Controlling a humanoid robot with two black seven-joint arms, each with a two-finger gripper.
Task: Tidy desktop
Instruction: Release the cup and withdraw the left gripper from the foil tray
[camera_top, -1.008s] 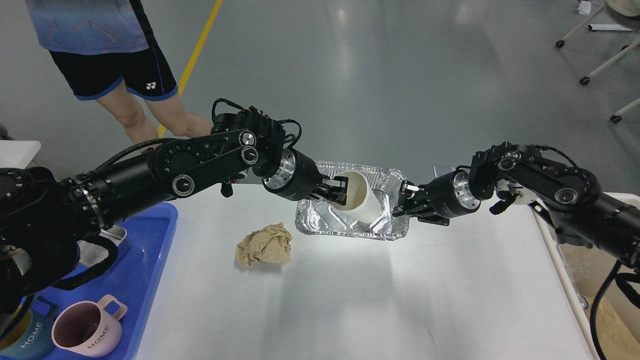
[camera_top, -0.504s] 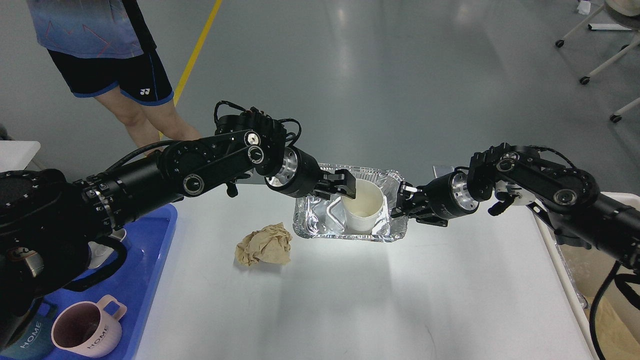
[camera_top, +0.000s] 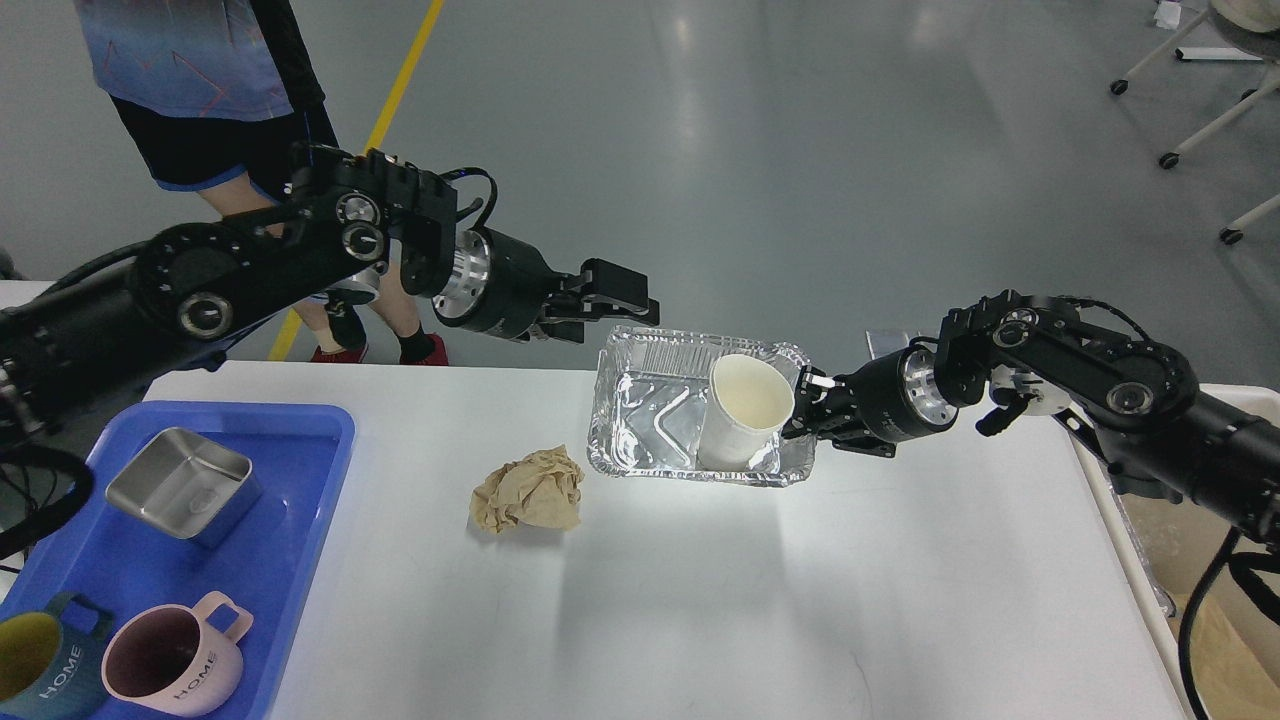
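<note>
A foil tray (camera_top: 650, 420) is held up in the air over the back middle of the white desktop, with a white paper cup (camera_top: 745, 420) standing upright inside its right half. A crumpled brown paper ball (camera_top: 530, 490) lies on the desktop left of the foil tray. My left gripper (camera_top: 615, 295) is open and empty, in the air above and left of the foil tray's far left corner. My right gripper (camera_top: 808, 405) is shut on the foil tray's right rim, right beside the cup.
A blue tray (camera_top: 310, 500) on the left holds a steel box (camera_top: 185, 485), a pink mug (camera_top: 170, 665) and a dark mug (camera_top: 40, 670). A cream bin (camera_top: 1150, 560) sits off the right edge. A person (camera_top: 220, 90) stands at the far left.
My left gripper let go of the cup in the foil tray, then drew back up and to the left. The cup now stands upright. The right gripper kept its hold on the rim.
</note>
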